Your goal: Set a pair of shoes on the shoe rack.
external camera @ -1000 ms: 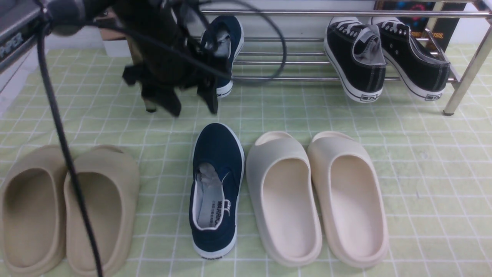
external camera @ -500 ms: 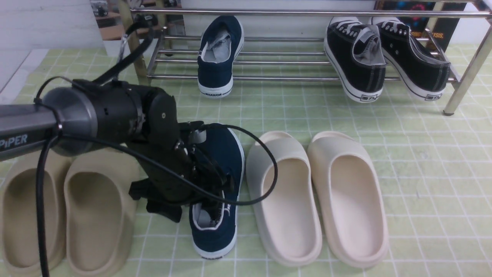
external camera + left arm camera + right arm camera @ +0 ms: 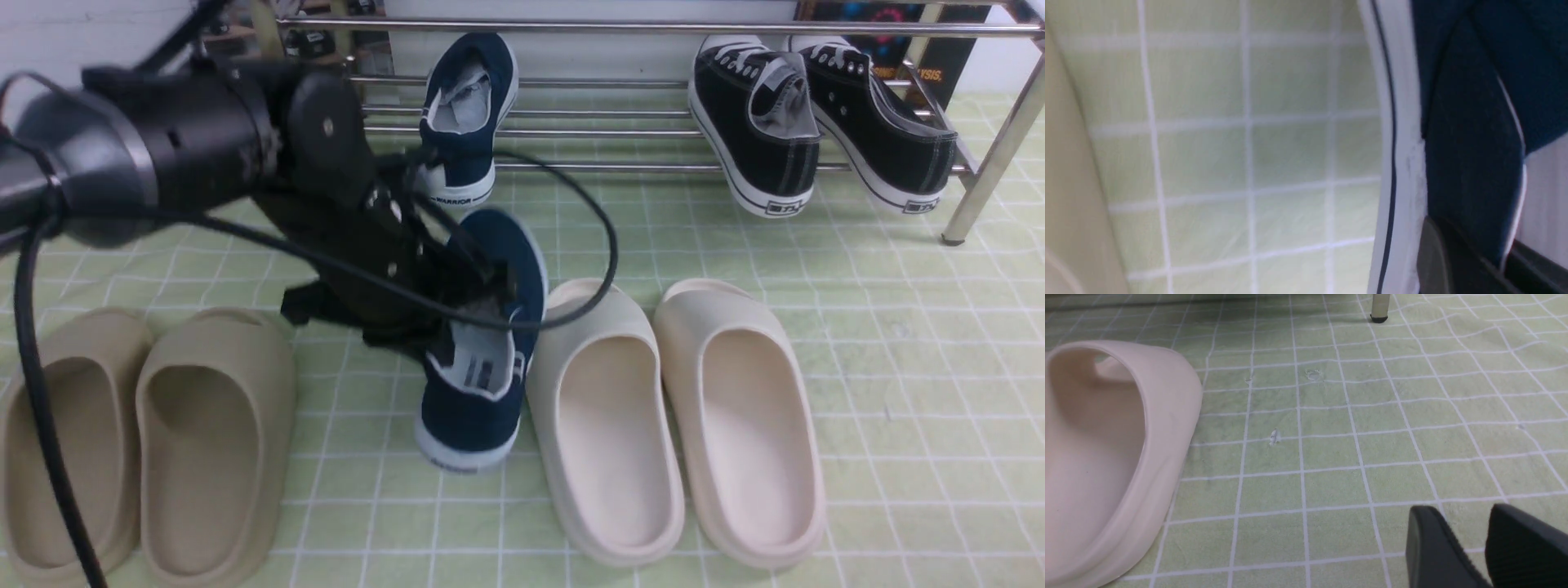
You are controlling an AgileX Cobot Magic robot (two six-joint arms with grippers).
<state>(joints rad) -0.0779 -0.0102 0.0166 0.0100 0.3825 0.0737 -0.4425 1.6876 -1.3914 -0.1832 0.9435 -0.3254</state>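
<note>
One navy shoe (image 3: 463, 114) rests heel-down on the chrome shoe rack (image 3: 653, 167). The other navy shoe (image 3: 482, 404) hangs tilted above the green cloth, toe raised toward the rack and heel low. My left gripper (image 3: 461, 298) is shut on the side wall at its opening. In the left wrist view the navy side wall (image 3: 1470, 163) with its white rim passes between the dark fingers (image 3: 1437, 257). My right gripper (image 3: 1466, 516) stands open just above bare cloth, with nothing between its fingers; it is out of the front view.
Two black lace-up sneakers (image 3: 755, 122) lean on the rack's right half. Beige slides (image 3: 147, 441) lie at the front left, cream slides (image 3: 669, 416) right of the held shoe. A cream slide (image 3: 1106, 449) and a rack leg (image 3: 1380, 310) show in the right wrist view.
My left arm dropped from the rack to the navy shoe on the cloth, shut on its side wall and raised it off the cloth toward the rack. The right gripper stayed still.
</note>
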